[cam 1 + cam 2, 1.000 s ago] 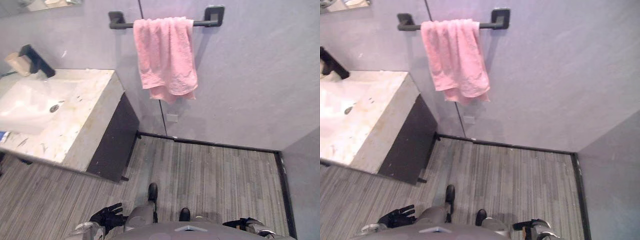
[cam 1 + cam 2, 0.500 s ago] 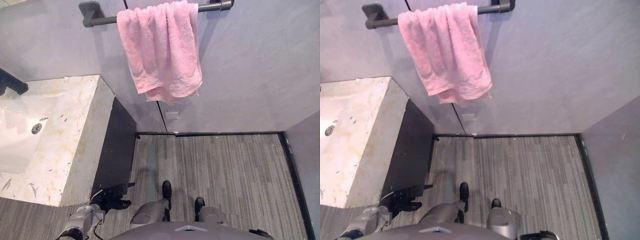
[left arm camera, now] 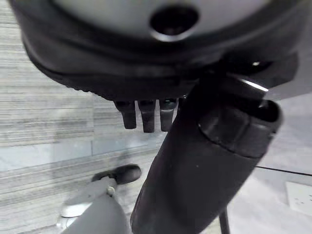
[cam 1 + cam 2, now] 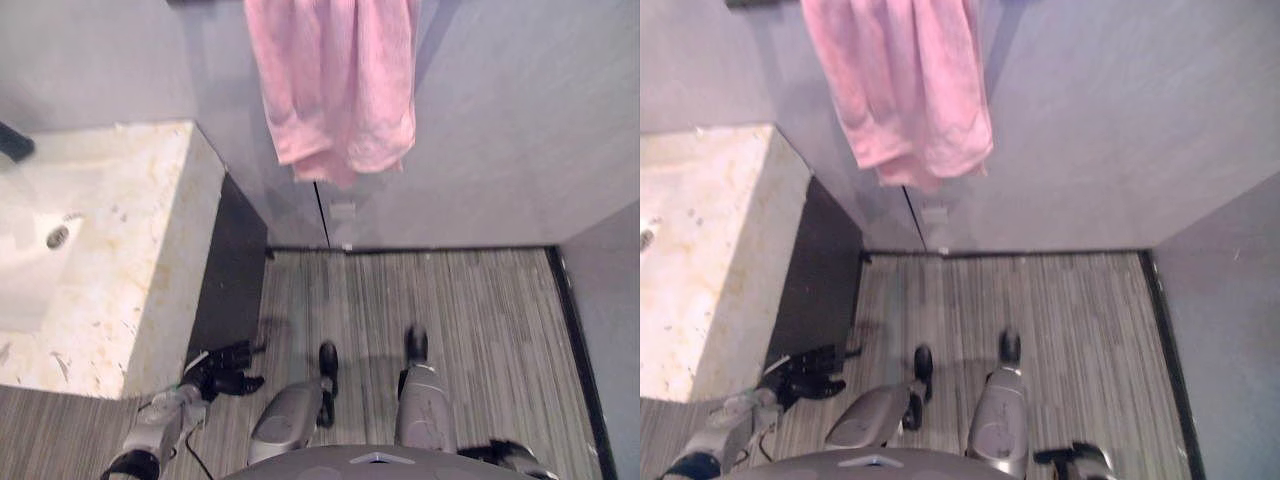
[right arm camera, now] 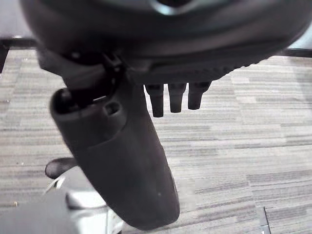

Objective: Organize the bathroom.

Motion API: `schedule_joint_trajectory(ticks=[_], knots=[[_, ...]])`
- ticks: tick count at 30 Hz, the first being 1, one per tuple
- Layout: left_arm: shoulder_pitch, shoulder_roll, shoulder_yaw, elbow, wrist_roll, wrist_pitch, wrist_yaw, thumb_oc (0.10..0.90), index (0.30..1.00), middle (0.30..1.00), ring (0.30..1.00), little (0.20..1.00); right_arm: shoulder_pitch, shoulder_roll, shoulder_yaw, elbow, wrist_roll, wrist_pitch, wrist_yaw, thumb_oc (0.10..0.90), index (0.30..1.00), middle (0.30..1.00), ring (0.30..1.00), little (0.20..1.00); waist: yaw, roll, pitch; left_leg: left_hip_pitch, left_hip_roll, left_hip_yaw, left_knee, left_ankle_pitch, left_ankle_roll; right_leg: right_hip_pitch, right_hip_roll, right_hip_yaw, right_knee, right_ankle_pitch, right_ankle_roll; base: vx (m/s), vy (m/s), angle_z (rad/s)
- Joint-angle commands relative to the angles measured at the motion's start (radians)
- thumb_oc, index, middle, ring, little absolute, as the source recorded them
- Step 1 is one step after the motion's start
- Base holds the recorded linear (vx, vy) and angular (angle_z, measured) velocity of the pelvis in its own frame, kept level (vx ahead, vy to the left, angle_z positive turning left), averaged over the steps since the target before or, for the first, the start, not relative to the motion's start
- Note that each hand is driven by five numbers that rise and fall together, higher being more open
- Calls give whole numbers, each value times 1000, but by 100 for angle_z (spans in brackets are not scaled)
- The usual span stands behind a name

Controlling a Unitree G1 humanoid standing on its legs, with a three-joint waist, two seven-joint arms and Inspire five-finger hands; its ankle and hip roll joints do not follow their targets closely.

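A pink towel hangs down the grey wall straight ahead, its lower edge bunched. To its left stands a pale marble sink counter with a drain and the end of a black faucet. My left hand hangs low beside the counter's dark cabinet, open and empty; the left wrist view shows its fingers straight over the floor. My right hand hangs low at the lower right, open, and the right wrist view has its fingers straight with nothing in them.
Striped grey floor runs between the counter and a side wall on the right. A white wall outlet sits under the towel. A dark skirting strip runs along the foot of the back wall.
The whole picture has shifted: the camera has moved nearer the wall, so the towel bar has left the top edge. My left hand stays low by the cabinet.
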Motion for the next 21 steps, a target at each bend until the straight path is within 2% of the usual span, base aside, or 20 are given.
schedule_joint_trajectory(ticks=[1,3,5,7,9,11,12,13,14,15,18,21], knots=[[86,57,24,-45,-52,-22,-3,800,900,900,900,900,71,-58,41,-32,-29,7,-2,800,900,900,900,900,-2,-27,-50,96,160,-25,97,-75,-58,97,6,-64,19,109,3,217,-242,35],[85,32,28,-12,-27,-32,-38,800,900,900,900,900,102,-71,31,-45,-3,-9,3,800,900,900,900,900,-11,-27,-62,92,204,2,102,12,-84,115,34,-107,16,82,-26,164,-209,18],[82,17,25,8,-1,-53,-53,800,900,900,900,900,114,-76,17,-45,5,-18,7,800,900,900,900,900,-16,-27,-66,87,215,22,113,49,-92,132,48,-129,7,72,-42,101,-131,61],[60,-7,17,45,13,-81,-69,800,900,900,900,900,134,-89,0,-38,39,-47,7,800,900,900,900,900,-33,-19,-80,90,226,80,134,89,-105,154,66,-172,-2,52,-71,109,-110,66],[37,-8,8,46,15,-70,-78,800,900,900,900,900,139,-95,-12,-34,66,-73,0,800,900,900,900,900,-42,-6,-86,99,221,122,113,88,-108,172,74,-196,-5,38,-79,89,4,77],[26,-6,0,30,25,-53,-82,800,900,900,900,900,135,-96,-13,-42,139,-98,12,800,900,900,900,900,-35,9,-93,107,181,123,10,75,-103,195,88,-191,-6,27,-74,171,31,78],[36,-2,-4,17,34,-50,-76,800,900,900,900,900,132,-94,-16,-56,150,-108,16,800,900,900,900,900,-17,9,-98,78,166,83,-17,104,-109,219,101,-179,-18,22,-73,163,-7,40],[40,-1,-5,14,36,-52,-75,800,900,900,900,900,131,-94,-15,-59,152,-115,18,800,900,900,900,900,-13,7,-99,72,163,73,-15,108,-109,226,102,-177,-21,20,-73,183,-35,19],[57,4,0,1,47,-58,-74,800,900,900,900,900,128,-93,-12,-73,167,-122,29,800,900,900,900,900,-3,-3,-107,76,156,49,-14,83,-100,234,101,-170,-23,20,-70,113,-30,0],[62,10,7,-2,60,-60,-80,800,900,900,900,900,127,-95,-16,-85,174,-117,39,800,900,900,900,900,-1,-7,-113,83,157,53,-13,71,-98,242,100,-179,-28,20,-72,169,-26,-24],[62,58,22,-23,106,-77,-72,800,900,900,900,900,136,-91,-19,-122,190,-157,61,800,900,900,900,900,-4,-14,-147,140,150,71,-31,35,-89,263,95,-189,-41,22,-68,142,-12,-24],[61,114,38,-75,83,-67,-89,800,900,900,900,900,155,-88,-7,-155,167,-145,51,800,900,900,900,900,-6,-9,-158,148,147,70,-14,18,-87,275,90,-182,-35,13,-67,97,-8,-4]])
